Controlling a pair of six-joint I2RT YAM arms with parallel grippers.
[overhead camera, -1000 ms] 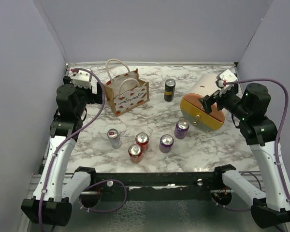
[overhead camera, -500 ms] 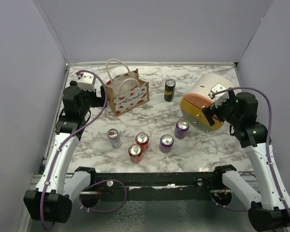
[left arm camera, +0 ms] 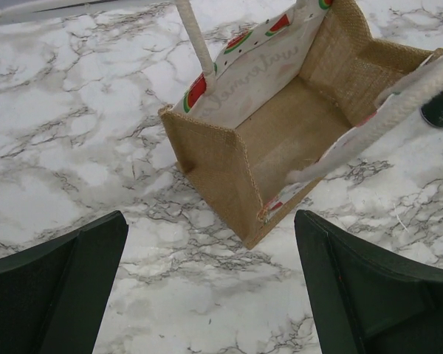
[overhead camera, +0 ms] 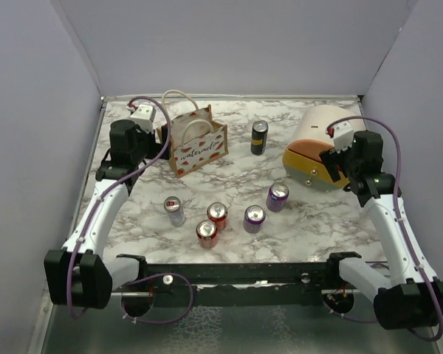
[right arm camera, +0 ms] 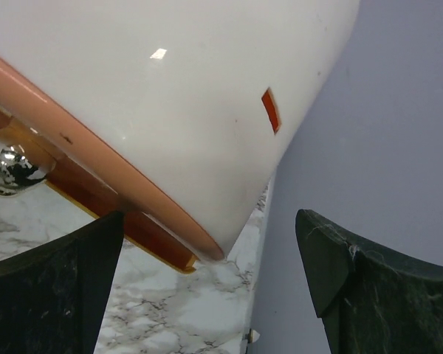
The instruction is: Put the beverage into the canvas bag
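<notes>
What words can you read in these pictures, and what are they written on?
"watermel": script on the canvas bag's white side panel; later letters unclear.
Same script, showing through backwards inside the bag, left wrist view.
Black can, silver can, red cans, purple cans: labels too small to read.
Domed container: small red tag, nothing readable.

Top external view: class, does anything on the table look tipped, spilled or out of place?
The peach-and-yellow domed container at the right stands upright rather than tipped onto its side. The canvas bag and all six cans stand upright, and nothing is spilled.
</notes>
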